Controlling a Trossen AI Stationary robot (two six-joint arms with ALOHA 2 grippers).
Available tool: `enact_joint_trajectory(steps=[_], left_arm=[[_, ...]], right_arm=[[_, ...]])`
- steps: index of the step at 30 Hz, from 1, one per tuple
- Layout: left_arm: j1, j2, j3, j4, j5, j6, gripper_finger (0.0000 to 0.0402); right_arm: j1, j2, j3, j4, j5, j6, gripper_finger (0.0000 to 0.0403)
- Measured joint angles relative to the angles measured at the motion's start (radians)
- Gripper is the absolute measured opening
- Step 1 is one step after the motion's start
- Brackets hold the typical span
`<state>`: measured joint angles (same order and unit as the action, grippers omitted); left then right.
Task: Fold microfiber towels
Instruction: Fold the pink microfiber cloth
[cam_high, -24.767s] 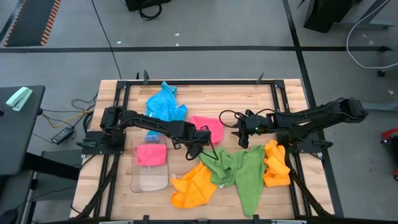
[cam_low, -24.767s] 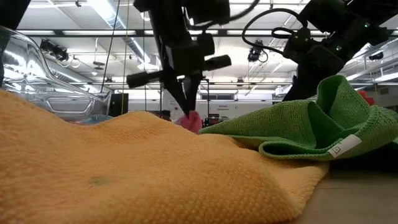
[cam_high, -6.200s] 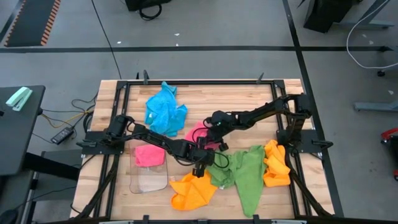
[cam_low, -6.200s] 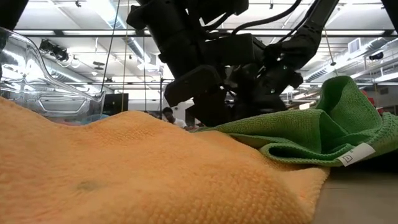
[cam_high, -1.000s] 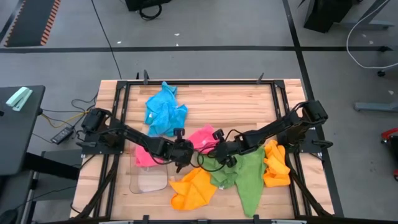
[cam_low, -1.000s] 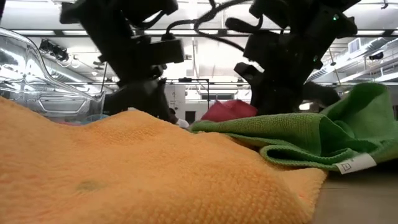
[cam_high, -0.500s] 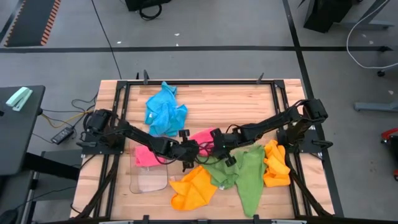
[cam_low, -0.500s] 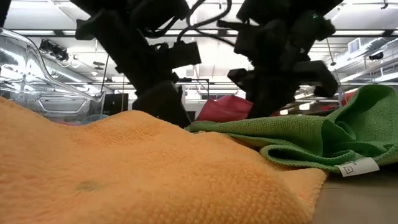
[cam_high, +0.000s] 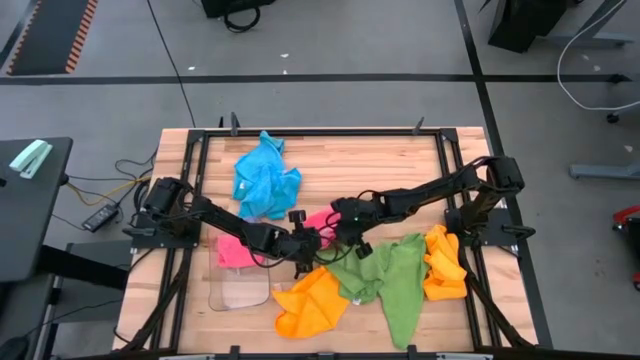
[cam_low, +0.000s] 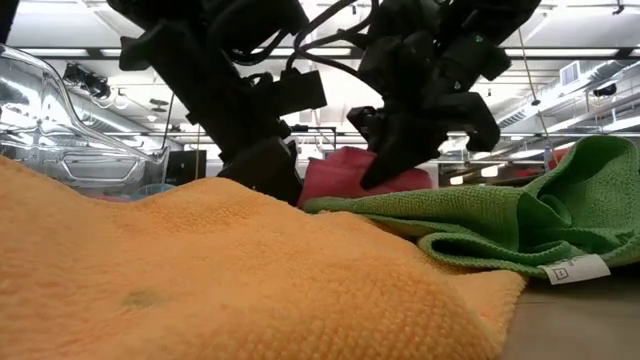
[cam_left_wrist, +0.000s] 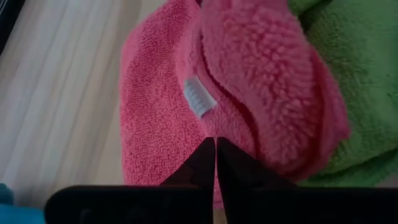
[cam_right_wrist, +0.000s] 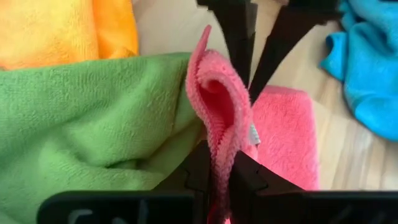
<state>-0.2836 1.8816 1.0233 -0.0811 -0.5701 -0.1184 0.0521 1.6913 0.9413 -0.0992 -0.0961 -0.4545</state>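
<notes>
Wooden table top (cam_high: 340, 165), pale planks, ringed by a black metal frame (cam_high: 320, 132). Clear plastic tray (cam_high: 240, 290) sits at 8 o'clock from the table centre; in the low view its transparent wall (cam_low: 70, 120) shows at 10 o'clock. Off the table at 9 o'clock: dark side surface with a mint-green object (cam_high: 30, 158), plus loose cables (cam_high: 125, 180) and a small black device (cam_high: 100, 216) on the grey floor. Black cable (cam_high: 170, 45) crosses the floor at 11 o'clock.

white tag (cam_low: 574, 269) on green towel (cam_low: 480, 225), unreadable
</notes>
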Motion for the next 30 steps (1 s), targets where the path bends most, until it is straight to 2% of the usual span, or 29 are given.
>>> enact_joint_trajectory(steps=[6, 13, 22, 26, 30], left_arm=[[0.0, 0.003, 0.0, -0.008, -0.002, 0.001, 0.0006], [-0.004, 0.004, 0.0, -0.024, -0.002, -0.001, 0.0028], [-0.008, 0.004, 0.0, -0.043, -0.002, 0.002, 0.0006], [-0.009, 0.004, 0.0, -0.043, -0.001, 0.002, 0.002], [-0.009, 0.004, 0.0, -0.05, -0.001, -0.005, 0.0028]], right_arm=[[-0.035, 0.029, 0.0, 0.031, -0.043, -0.054, 0.004], [-0.072, 0.082, 0.0, 0.081, -0.041, -0.09, 0.004], [-0.105, 0.082, 0.0, 0.104, -0.074, -0.172, 0.004], [-0.12, 0.109, 0.002, 0.17, -0.142, -0.197, 0.004], [-0.136, 0.17, 0.0, 0.239, -0.149, -0.2, 0.004]])
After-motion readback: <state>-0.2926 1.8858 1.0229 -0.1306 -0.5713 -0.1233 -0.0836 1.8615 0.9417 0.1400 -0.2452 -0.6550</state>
